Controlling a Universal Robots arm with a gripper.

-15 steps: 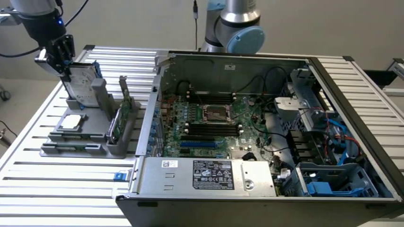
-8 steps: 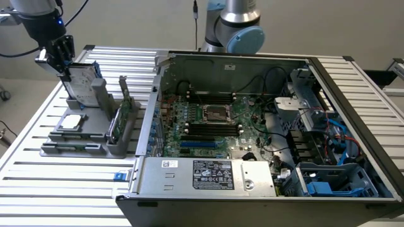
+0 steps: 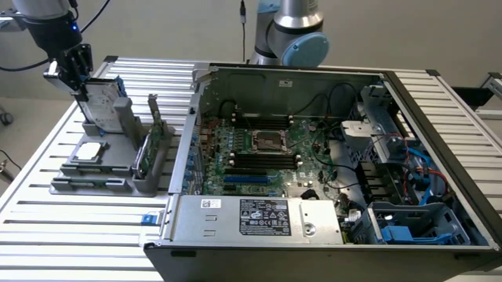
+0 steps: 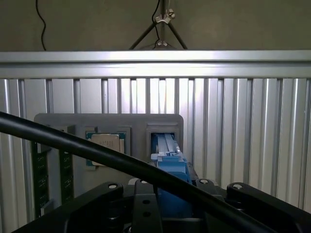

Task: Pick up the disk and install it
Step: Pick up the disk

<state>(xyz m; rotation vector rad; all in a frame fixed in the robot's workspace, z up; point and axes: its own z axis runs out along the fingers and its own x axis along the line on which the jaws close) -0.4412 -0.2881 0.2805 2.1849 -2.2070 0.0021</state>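
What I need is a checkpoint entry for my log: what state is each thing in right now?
disk: standing upright in the grey holder, not yet installed.
gripper: at the disk's top edge.
chip: lying flat in its holder recess.
green card: standing on edge in its holder slot.
computer case: side open, motherboard exposed.

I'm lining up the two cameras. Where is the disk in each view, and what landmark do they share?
Exterior view: the disk stands upright at the far end of the grey holder, on the exterior view's left.
Wrist view: the disk is edge-on, blue carrier toward the camera, at the holder's slot.
Shared landmark: the grey holder with its square chip.
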